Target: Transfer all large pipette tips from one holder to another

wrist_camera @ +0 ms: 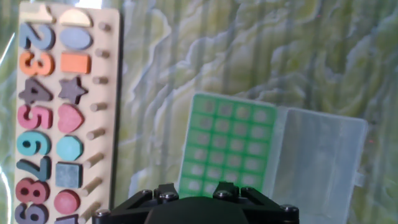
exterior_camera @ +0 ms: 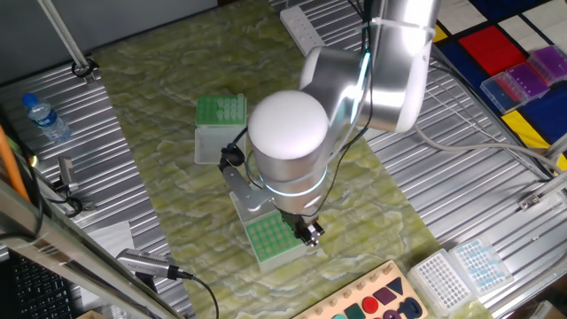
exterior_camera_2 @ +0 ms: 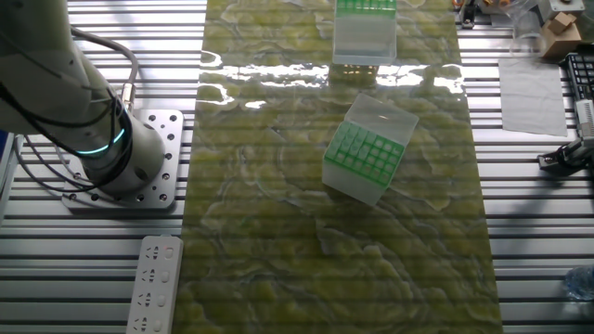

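A green grid holder (exterior_camera: 268,239) with its clear lid folded open lies on the green mat. It also shows in the other fixed view (exterior_camera_2: 357,151) and in the hand view (wrist_camera: 227,146), where its lid (wrist_camera: 320,162) lies to the right. A second green-topped holder (exterior_camera: 220,112) on a clear box stands further back, and shows near the mat's middle in the other fixed view. My gripper (exterior_camera: 308,232) hangs just over the near holder's edge. The hand's dark body (wrist_camera: 196,208) shows in the hand view, and the fingers show at the bottom edge. Single large pipette tips are too blurred to make out.
A wooden number-and-shape puzzle board (wrist_camera: 59,112) lies beside the near holder (exterior_camera: 372,301). Clear racks (exterior_camera: 461,270) and purple racks (exterior_camera: 532,75) sit at the right. A power strip (exterior_camera_2: 153,283) and a water bottle (exterior_camera: 44,115) lie around the mat.
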